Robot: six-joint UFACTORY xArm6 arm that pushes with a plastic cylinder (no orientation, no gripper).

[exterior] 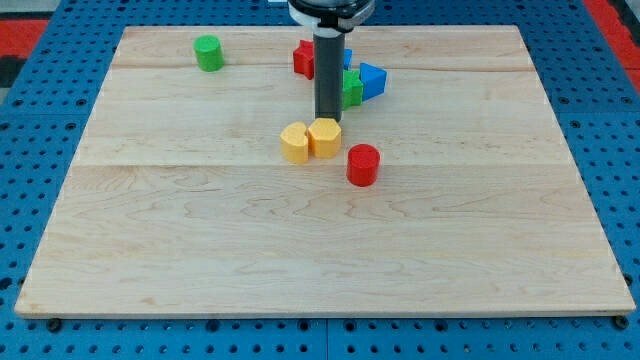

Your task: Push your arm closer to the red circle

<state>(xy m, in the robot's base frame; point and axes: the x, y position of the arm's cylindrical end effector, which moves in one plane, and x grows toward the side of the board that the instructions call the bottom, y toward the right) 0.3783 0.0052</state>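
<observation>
Nearest sits the red circle (363,165). My tip (328,120) touches the yellow hexagon (325,137), up-left of that circle. No fingers exist, only a rod.

Red circle (363,165); two yellow blocks (310,140); green cylinder (208,53); blue block (372,80); pale wooden board (200,250).

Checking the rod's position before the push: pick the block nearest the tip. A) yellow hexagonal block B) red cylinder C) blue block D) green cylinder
A: my tip sits right at the top edge of the yellow hexagonal block, while the red cylinder lies apart, toward the view's bottom right.
</observation>
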